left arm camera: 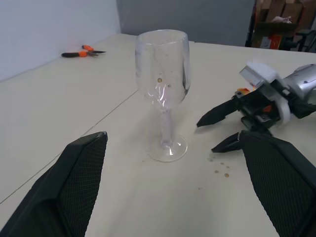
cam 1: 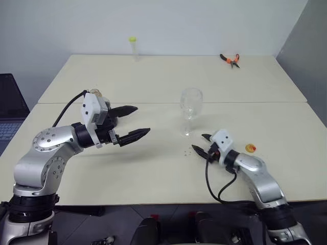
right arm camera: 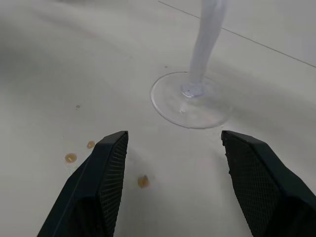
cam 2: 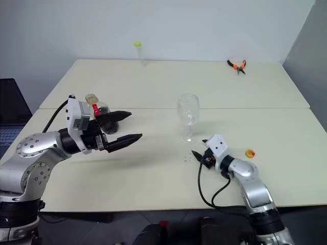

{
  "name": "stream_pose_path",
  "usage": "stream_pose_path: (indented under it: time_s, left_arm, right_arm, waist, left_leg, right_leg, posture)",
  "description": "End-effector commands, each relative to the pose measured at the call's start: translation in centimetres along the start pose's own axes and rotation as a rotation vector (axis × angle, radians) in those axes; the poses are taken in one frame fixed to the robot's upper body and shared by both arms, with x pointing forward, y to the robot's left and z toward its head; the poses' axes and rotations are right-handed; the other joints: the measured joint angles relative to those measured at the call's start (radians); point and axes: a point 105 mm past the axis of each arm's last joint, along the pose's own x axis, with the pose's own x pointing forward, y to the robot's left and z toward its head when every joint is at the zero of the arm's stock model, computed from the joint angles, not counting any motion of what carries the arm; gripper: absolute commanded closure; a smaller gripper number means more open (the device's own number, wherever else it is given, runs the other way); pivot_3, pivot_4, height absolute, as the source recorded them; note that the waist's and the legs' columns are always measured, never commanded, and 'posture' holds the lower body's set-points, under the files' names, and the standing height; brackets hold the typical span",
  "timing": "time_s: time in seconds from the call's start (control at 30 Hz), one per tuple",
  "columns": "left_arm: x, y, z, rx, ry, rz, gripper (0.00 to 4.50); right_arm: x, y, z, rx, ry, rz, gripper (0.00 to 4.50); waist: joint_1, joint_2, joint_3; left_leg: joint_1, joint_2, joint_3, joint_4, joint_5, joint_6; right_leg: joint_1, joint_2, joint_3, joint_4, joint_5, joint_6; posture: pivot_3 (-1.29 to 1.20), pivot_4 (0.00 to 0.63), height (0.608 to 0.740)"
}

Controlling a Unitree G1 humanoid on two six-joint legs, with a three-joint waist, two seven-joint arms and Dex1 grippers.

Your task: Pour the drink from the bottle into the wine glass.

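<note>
The wine glass (cam 1: 190, 104) stands upright near the table's middle; its bowl looks empty apart from a few brown specks (left arm camera: 159, 80). My left gripper (cam 1: 141, 120) hovers open to the glass's left, its fingers pointing at it with nothing between them. Behind that gripper's wrist stands the bottle (cam 2: 95, 104), uncapped, with a red band at the neck; its body is mostly hidden, so I cannot see the drink in it. My right gripper (cam 1: 200, 142) is open low over the table, just in front of the glass's foot (right arm camera: 190, 101).
A yellow cap (cam 1: 250, 148) lies on the table right of my right gripper. Small brown drops (right arm camera: 70, 158) dot the table near the glass's foot. Orange pliers (cam 1: 231, 59) and a thin tube (cam 1: 133, 47) sit at the far edge. A laptop (cam 1: 7, 112) is at the left.
</note>
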Motion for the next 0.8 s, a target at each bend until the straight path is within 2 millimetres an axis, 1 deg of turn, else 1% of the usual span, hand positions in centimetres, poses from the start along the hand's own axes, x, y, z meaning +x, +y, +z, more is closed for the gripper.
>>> stream_pose_path:
  time_s: [0.03,0.13,0.17,0.2,0.27,0.33,0.43,0.6,0.67,0.73,0.8]
  left_arm:
    - [-0.2,-0.2,0.9,0.036,-0.027,0.019,0.0]
    - [-0.3,-0.2,0.6,0.001,-0.021,0.042,0.0]
    - [-0.3,-0.3,0.6,-0.009,-0.022,0.044,0.0]
    - [-0.3,-0.4,0.6,-0.01,-0.021,0.048,0.0]
    - [-0.3,-0.5,0.5,-0.019,-0.023,0.062,0.0]
    - [-0.3,-0.5,0.3,-0.029,-0.028,0.094,0.0]
    - [-0.6,-0.2,-0.3,-0.058,-0.05,0.195,0.0]
    - [-1.7,1.8,-1.6,-0.078,-0.096,0.522,0.0]
    - [-2.3,2.6,-2.3,-0.053,-0.085,0.635,0.0]
    - [-3.3,3.7,-3.0,-0.038,-0.066,0.762,0.0]
    - [-3.9,4.4,-3.6,-0.038,-0.042,0.836,0.0]
  right_arm:
    - [-2.6,-0.1,3.4,-0.018,-0.122,0.009,1.29]
    - [-4.7,0.8,7.5,-0.048,-0.302,0.063,1.29]
    - [-5.2,1.3,8.4,-0.041,-0.331,0.095,1.29]
    - [-5.6,1.9,8.8,-0.04,-0.332,0.142,1.29]
    - [-6.2,2.9,9.3,-0.044,-0.316,0.223,1.29]
    - [-6.4,3.5,9.6,-0.042,-0.303,0.268,1.29]
    - [-6.5,4.1,10.3,-0.03,-0.308,0.31,1.29]
    - [-6.3,4.1,11.1,-0.018,-0.315,0.337,1.29]
    - [-6.1,3.9,11.2,-0.019,-0.312,0.341,1.29]
    - [-5.9,3.8,11.2,-0.025,-0.306,0.343,1.29]
    - [-5.7,3.7,11.3,-0.028,-0.305,0.345,1.29]
  waist:
    - [0.004,0.0,0.0]
    - [0.002,0.0,0.0]
    - [0.003,0.0,0.0]
    - [0.003,0.0,0.0]
    - [0.004,0.0,0.0]
    - [0.005,0.0,0.0]
    - [0.004,0.0,0.0]
    - [0.007,0.0,0.0]
    - [0.008,-0.001,0.0]
    - [0.009,-0.001,0.0]
    - [0.01,-0.001,0.0]
  left_leg:
    - [0.0,0.0,0.0,0.0,0.0,0.0]
    - [0.0,0.0,0.0,0.0,0.0,0.0]
    - [0.0,0.0,0.0,0.0,0.0,0.0]
    - [0.0,0.0,0.0,0.0,0.0,0.0]
    - [0.0,0.0,-0.002,0.0,0.0,0.0]
    - [0.0,0.0,-0.002,0.0,0.0,0.0]
    - [0.0,0.0,-0.002,0.0,0.0,0.0]
    - [0.0,0.0,-0.002,0.0,0.0,0.0]
    - [-0.001,0.0,-0.003,0.001,0.0,0.0]
    - [-0.001,-0.001,-0.003,0.001,0.0,0.0]
    - [-0.001,-0.001,-0.002,0.001,0.0,0.0]
  right_leg:
    - [0.0,0.0,0.0,0.0,0.0,0.0]
    - [0.0,0.0,0.0,0.0,0.0,0.0]
    - [0.0,0.0,0.0,0.0,0.0,0.0]
    - [0.0,0.0,0.0,0.0,0.0,0.0]
    - [0.001,0.0,-0.001,-0.001,0.0,0.0]
    - [0.002,0.0,-0.001,-0.001,0.0,0.0]
    - [0.002,-0.001,-0.001,-0.001,0.0,0.0]
    - [0.002,-0.004,-0.001,-0.001,0.0,0.0]
    - [0.002,-0.005,-0.001,-0.002,0.0,0.0]
    - [0.002,-0.005,-0.001,-0.002,0.0,0.0]
    - [0.002,-0.005,-0.001,-0.002,0.0,0.0]
  posture:
    - [0.0,0.15,0.74]
    - [0.0,0.15,0.74]
    - [0.0,0.15,0.74]
    - [0.0,0.15,0.74]
    - [0.0,0.15,0.74]
    - [0.0,0.15,0.74]
    - [0.0,0.15,0.74]
    - [0.0,0.15,0.74]
    - [0.0,0.15,0.74]
    - [0.0,0.15,0.74]
    - [0.0,0.15,0.74]
